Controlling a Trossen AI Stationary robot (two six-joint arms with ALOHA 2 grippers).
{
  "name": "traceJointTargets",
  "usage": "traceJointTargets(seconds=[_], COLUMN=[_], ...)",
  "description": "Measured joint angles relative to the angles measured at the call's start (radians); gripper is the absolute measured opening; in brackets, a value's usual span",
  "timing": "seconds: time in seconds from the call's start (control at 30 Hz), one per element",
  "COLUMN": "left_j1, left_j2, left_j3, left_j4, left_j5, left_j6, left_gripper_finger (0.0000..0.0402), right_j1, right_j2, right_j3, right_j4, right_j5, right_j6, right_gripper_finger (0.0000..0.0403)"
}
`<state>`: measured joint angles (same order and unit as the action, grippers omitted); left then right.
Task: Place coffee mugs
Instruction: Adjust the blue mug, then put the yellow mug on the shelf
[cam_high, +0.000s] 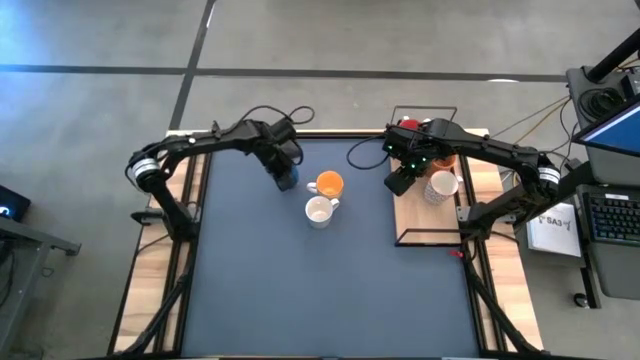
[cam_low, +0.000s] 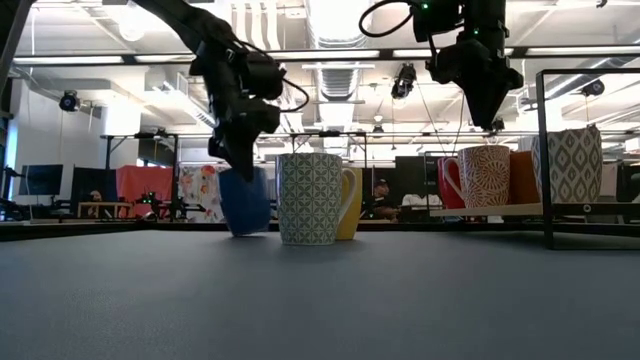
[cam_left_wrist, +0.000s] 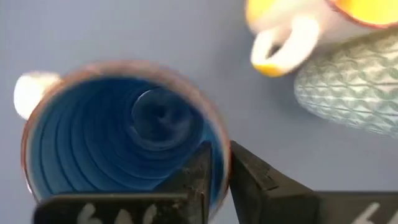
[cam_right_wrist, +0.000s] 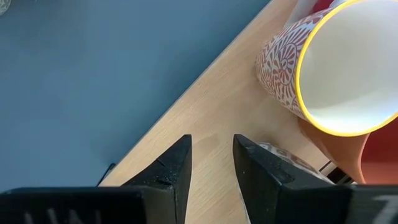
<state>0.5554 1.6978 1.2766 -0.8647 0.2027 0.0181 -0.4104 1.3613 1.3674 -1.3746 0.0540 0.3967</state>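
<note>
The left gripper (cam_left_wrist: 221, 180) pinches the rim of the blue mug (cam_left_wrist: 121, 134), one finger inside and one outside; the mug sits tilted on the mat (cam_high: 330, 290) at the table's 11 o'clock. At its 3 o'clock stand the orange mug (cam_high: 328, 185) and a white patterned mug (cam_high: 319, 211). The right gripper (cam_right_wrist: 211, 165), jaws parted and empty, hovers over the wooden board (cam_right_wrist: 217, 118) beside the red-patterned mug (cam_right_wrist: 283, 71).

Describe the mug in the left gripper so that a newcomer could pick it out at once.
On the dark mat, three mugs cluster near the middle of the far half. The blue mug is leftmost, under the left gripper, whose fingers straddle its rim. Unlike the patterned mug and orange mug beside it, it is solid blue and tilted.
</note>
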Motion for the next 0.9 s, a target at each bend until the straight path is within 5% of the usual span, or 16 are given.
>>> traceJointTargets(seconds=[0.3, 0.53, 0.7, 0.9], left_j1=[-0.034, -0.068, -0.144, -0.265], left_j2=[-0.005, -0.088, -0.17, -0.253], left_j3=[0.02, 0.035, 0.019, 0.018], left_j4=[-0.001, 0.04, 0.084, 0.136], left_j5=[-0.001, -0.001, -0.002, -0.03], left_j6=[0.016, 0.025, 0.016, -0.035], left_gripper_finger=[0.0079, 0.01, 0.0102, 0.0102], right_j1=[0.0, 0.017, 0.058, 0.095], right_j2=[0.0, 0.0, 0.0, 0.014], right_j3=[0.0, -0.001, -0.027, -0.097], right_j4=[0.003, 0.125, 0.336, 0.566], right_j5=[0.0, -0.008, -0.111, -0.114], right_j6=[-0.022, -0.281, -0.482, -0.693], right_gripper_finger=[0.0105, 0.0104, 0.01, 0.01])
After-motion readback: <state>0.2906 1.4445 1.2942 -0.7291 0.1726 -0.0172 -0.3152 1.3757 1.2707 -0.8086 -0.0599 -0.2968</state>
